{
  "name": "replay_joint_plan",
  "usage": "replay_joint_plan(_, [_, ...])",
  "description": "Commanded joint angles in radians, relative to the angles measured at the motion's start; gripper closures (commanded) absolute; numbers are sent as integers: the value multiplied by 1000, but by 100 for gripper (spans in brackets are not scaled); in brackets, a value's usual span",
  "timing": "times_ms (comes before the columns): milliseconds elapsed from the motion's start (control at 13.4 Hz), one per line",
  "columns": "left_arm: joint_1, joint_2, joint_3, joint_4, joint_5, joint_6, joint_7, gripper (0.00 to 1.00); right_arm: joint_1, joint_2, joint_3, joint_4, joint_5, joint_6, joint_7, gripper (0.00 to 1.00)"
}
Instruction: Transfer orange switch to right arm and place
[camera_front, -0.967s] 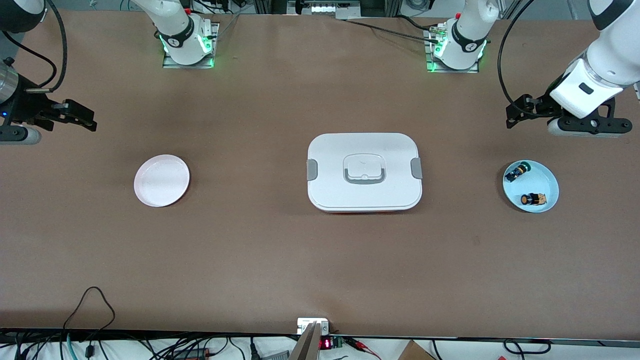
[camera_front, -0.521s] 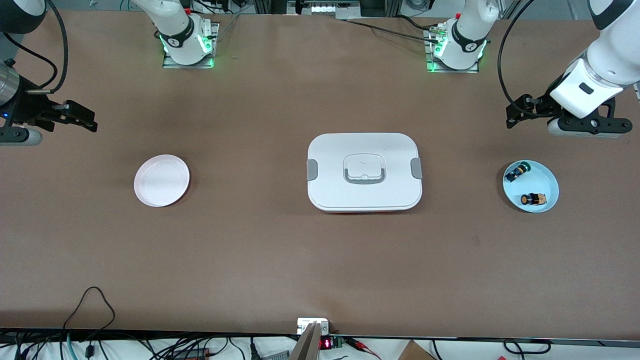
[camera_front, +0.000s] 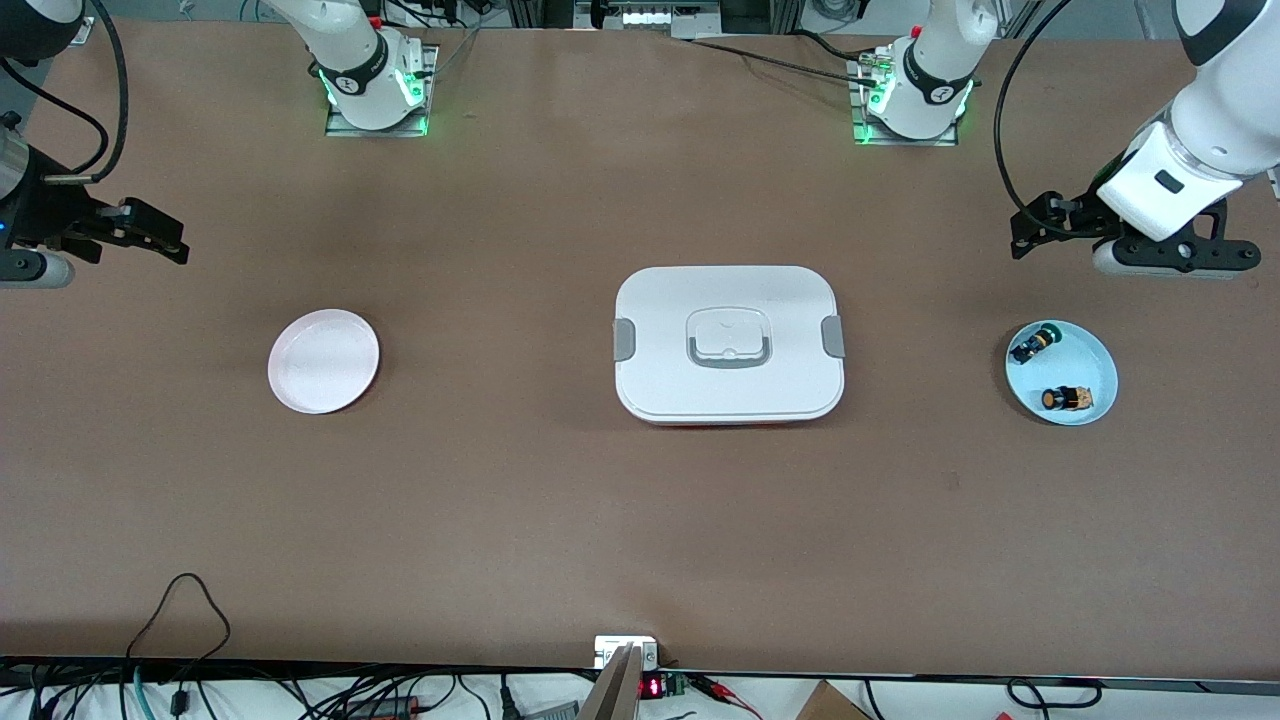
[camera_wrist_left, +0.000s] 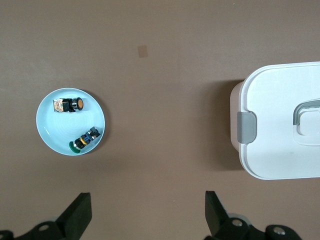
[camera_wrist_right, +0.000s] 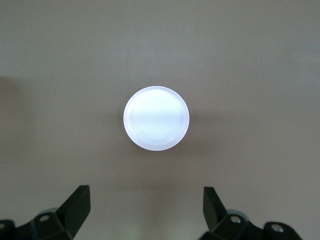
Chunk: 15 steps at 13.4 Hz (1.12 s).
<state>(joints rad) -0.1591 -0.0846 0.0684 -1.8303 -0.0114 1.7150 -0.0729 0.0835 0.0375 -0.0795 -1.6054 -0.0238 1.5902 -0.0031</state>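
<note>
The orange switch (camera_front: 1065, 399) lies on its side on a small light-blue plate (camera_front: 1088, 350) at the left arm's end of the table, beside a green-capped switch (camera_front: 1033, 343). In the left wrist view the orange switch (camera_wrist_left: 70, 104) and the green-capped switch (camera_wrist_left: 85, 141) lie on the plate (camera_wrist_left: 52, 130). My left gripper (camera_front: 1032, 228) hangs open and empty over bare table close to that plate; it is also open in the left wrist view (camera_wrist_left: 147, 210). My right gripper (camera_front: 160, 238) is open and empty over bare table near a white plate (camera_front: 323, 374); it also shows in the right wrist view (camera_wrist_right: 146, 202).
A white lidded box (camera_front: 728, 343) with grey clips stands mid-table; one end shows in the left wrist view (camera_wrist_left: 280, 120). The white plate (camera_wrist_right: 156, 119) holds nothing. Cables run along the table edge nearest the front camera.
Both grippers have hardly moved. The switches, plates and box have not moved.
</note>
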Motion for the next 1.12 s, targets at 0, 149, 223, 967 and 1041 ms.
replay_joint_plan(0, [-8,17,4,34,25,-17,-5,0,-5,7,-2,30,16,-15,1,0])
replay_joint_plan(149, [-4,20,4,34,24,-17,-5,0,1,7,0,30,16,-15,11,0])
replay_joint_plan(223, [-3,20,4,34,24,-17,-5,0,2,6,0,30,10,-15,5,0])
replay_joint_plan(967, [1,106,5,135,25,-133,-10,0,-4,2,-2,30,7,-22,-14,0])
replay_joint_plan(1041, [1,108,5,135,33,-133,-10,0,-4,2,-2,31,7,-22,-14,0])
